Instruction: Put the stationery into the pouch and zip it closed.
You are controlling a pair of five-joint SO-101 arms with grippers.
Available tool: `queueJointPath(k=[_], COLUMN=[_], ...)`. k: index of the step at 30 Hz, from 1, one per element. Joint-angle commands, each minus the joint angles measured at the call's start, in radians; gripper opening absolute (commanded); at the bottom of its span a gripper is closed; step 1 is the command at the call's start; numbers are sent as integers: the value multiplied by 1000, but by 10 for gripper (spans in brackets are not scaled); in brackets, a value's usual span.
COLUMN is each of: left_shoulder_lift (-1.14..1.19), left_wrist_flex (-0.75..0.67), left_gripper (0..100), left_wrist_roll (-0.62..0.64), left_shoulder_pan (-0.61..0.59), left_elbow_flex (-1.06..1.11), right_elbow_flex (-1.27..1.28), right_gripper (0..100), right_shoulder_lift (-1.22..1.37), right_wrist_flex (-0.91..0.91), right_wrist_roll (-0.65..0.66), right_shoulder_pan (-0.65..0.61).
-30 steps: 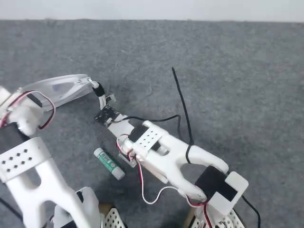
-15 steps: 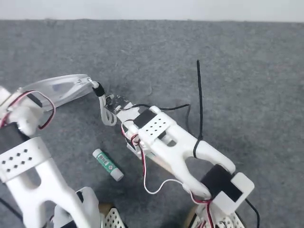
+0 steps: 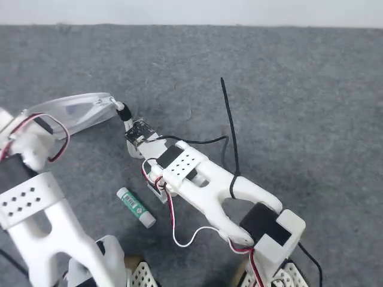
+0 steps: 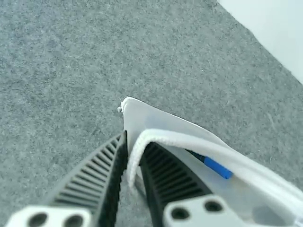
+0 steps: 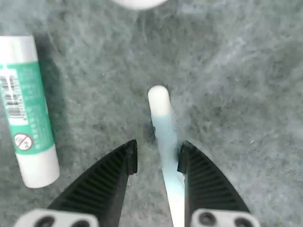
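My left gripper [image 4: 134, 139] is shut on the rim of the translucent white pouch [image 4: 165, 127], holding it up off the carpet at the left [image 3: 78, 110]. A blue pen [image 4: 218, 167] shows inside it. The right arm [image 3: 191, 176] bends down just beside the pouch's near end. Its gripper [image 5: 157, 151] is open and straddles a white and pale-blue pen [image 5: 161, 118]. The pen rests against one finger, and carpet shows between it and the other. A green and white glue stick [image 5: 26, 118] lies beside the pen on the carpet [image 3: 136, 207].
Grey carpet [image 3: 299, 107] covers the whole table, with open room to the right and back. A black cable [image 3: 230, 125] stands up from the right arm. A white wall edge runs along the far side.
The right arm rose and swung right half a second ago, then came back left and down toward the pouch's end. The pouch and glue stick kept their places.
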Motion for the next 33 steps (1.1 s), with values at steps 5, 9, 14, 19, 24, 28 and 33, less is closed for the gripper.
queueJointPath(k=[5, 9, 14, 19, 24, 28, 33], left_shoulder_lift=[-31, -31, -31, -31, -34, -34, -34], left_wrist_flex=[-31, -31, -31, -31, -34, -35, -32], left_gripper=[12, 12, 12, 12, 12, 12, 12], left_wrist_roll=[8, 8, 8, 8, 8, 8, 8], left_shoulder_pan=[-6, -6, -8, -8, -8, -8, -3], left_elbow_flex=[-7, -7, -7, -7, 2, 7, 7], right_elbow_flex=[-58, -58, -54, -54, -52, -52, -52], right_gripper=[140, 84, 18, 6, 6, 6, 6], right_shoulder_lift=[15, 38, 36, 19, -70, -174, -298], right_wrist_flex=[-18, -19, -38, -31, 1, 42, 76], right_wrist_roll=[101, 101, 98, 94, 92, 92, 98], right_shoulder_pan=[-1, -1, -5, -2, -7, -4, -1])
